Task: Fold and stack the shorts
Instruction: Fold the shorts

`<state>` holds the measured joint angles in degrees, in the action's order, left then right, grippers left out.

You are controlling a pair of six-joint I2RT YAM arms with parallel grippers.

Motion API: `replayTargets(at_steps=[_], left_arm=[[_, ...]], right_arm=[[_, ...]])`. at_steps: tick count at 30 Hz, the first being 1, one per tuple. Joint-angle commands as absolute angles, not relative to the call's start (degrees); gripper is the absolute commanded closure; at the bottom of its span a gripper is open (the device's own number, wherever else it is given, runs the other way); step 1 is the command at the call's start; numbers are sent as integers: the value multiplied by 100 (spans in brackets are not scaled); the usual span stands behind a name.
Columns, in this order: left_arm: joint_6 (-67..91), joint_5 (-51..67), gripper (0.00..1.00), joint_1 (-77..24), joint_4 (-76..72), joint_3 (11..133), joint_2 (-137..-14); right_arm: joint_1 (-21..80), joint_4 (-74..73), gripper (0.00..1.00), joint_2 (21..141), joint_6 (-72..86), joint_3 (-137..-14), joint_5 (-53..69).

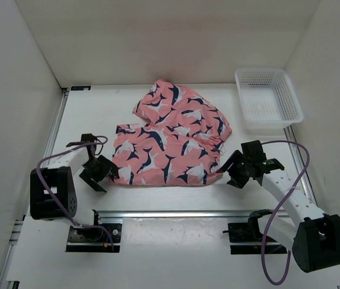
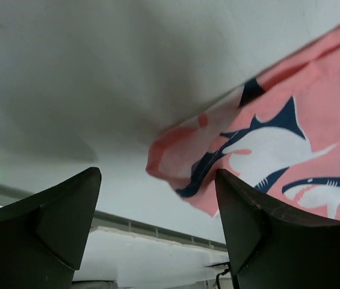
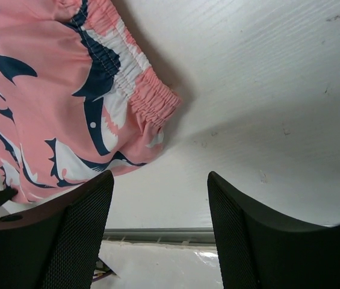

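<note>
The shorts (image 1: 170, 141) lie flat in the middle of the table (image 1: 85, 114), with the near edge straight and parallel to the rail (image 1: 176, 212); the white basket (image 1: 269, 99) stands well apart in the far right corner. The left claw (image 1: 99, 171) is just beside the left edge of the cloth and the right claw (image 1: 233, 171) just beside the right edge, where the gathered waist (image 3: 151, 99) ends; I judge that each arm is placed at one end so that both can take a corner together for a fold. The left claw is wide open, the right one partly open, and both hold nothing; in the left wrist view the fingers (image 2: 67, 217) stand apart with a corner of the cloth (image 2: 163, 153) beyond them, not between them; in the right wrist view only bare table shows between the fingers (image 3: 242, 229). That left corner seems a little raised from the table, but I cannot be sure. How many layers the cloth has is hard to tell; the upper part looks laid over the lower, yet the seam is hidden by the print; both wrist views cut off most of the cloth.
</note>
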<state>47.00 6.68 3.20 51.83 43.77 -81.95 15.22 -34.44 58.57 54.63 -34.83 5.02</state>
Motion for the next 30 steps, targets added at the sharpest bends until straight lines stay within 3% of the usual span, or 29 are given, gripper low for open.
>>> replayTargets(at_steps=[1, 3, 5, 6, 14, 16, 17, 18, 20, 25, 30], left_arm=[[4649, 747, 13, 203, 4720, 4553, -8340], [4649, 747, 35, 124, 4649, 4623, -8559], [4649, 747, 68, 53, 4597, 4676, -8709], [4597, 747, 90, 53, 4597, 4745, -8840], [4597, 800, 90, 0, 4597, 4852, -8420], [4597, 861, 90, 0, 4597, 4904, -8263], [4597, 914, 90, 0, 4597, 4956, -8210], [4597, 914, 90, 0, 4658, 5009, -8157], [4597, 967, 90, 0, 4771, 5176, -7999], [4597, 642, 90, 0, 5326, 5713, -7621], [4667, 642, 90, 0, 5274, 5109, -7418]], right_arm=[[1521, -3069, 31, 5792, 5625, -3341, 790], [1521, -2919, 31, 5854, 5687, -3270, 791], [1521, -2690, 31, 6037, 5739, -3147, 791], [1521, -2602, 31, 6108, 5739, -3146, 730], [1774, -1497, 40, 6968, 5678, -3023, 677], [1880, -1354, 51, 7206, 5730, -2971, 677], [1881, -1484, 62, 7442, 5730, -3249, 555], [1881, -1598, 82, 7540, 5643, -3426, 362], [1775, -1836, 98, 7664, 5355, -3821, 229], [1714, -3259, 100, 7157, 4940, -4921, -597], [1714, -3612, 100, 6584, 5193, -3843, -414]])
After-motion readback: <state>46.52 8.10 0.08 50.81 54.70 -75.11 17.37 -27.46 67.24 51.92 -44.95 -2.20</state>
